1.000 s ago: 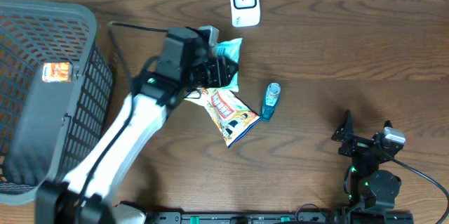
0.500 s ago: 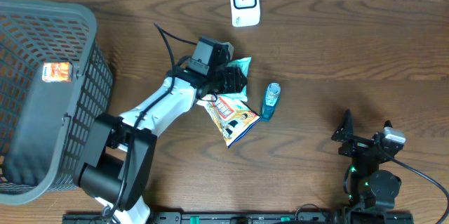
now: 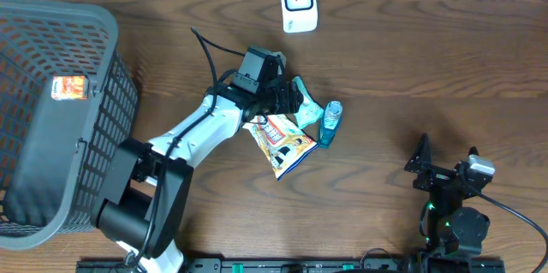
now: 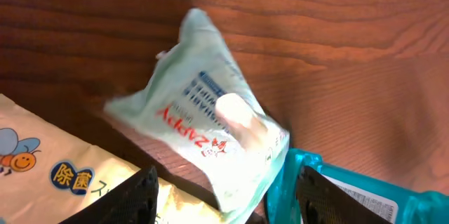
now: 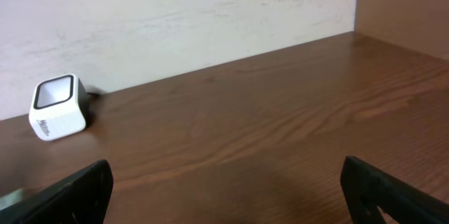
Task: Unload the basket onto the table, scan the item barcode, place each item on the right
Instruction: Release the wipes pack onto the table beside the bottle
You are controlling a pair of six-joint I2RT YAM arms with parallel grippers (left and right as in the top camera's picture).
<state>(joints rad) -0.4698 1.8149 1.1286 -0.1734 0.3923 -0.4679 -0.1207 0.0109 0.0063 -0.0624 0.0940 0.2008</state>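
A mint-green packet (image 4: 210, 108) with red print lies on the table, its lower end reaching between the fingers of my left gripper (image 4: 231, 206). The jaws stand apart and do not press it. In the overhead view the left gripper (image 3: 287, 97) sits at mid-table, over the packet (image 3: 306, 112). The packet rests partly on a yellow snack bag (image 3: 287, 142) and touches a blue bottle (image 3: 330, 122). The white scanner (image 3: 299, 2) stands at the table's far edge. My right gripper (image 3: 447, 160) rests near the front right, open and empty, and its own view shows the scanner (image 5: 59, 107).
A dark mesh basket (image 3: 34, 42) fills the left side, with an orange-labelled item (image 3: 68, 87) inside. The blue bottle (image 4: 365, 192) lies right beside my left gripper's right finger, and the yellow bag (image 4: 56, 168) lies under the left one.
My left gripper has carried the mint packet rightward toward the blue bottle and lower. Its jaws have widened, and the packet now lies loose. The right arm has not moved.
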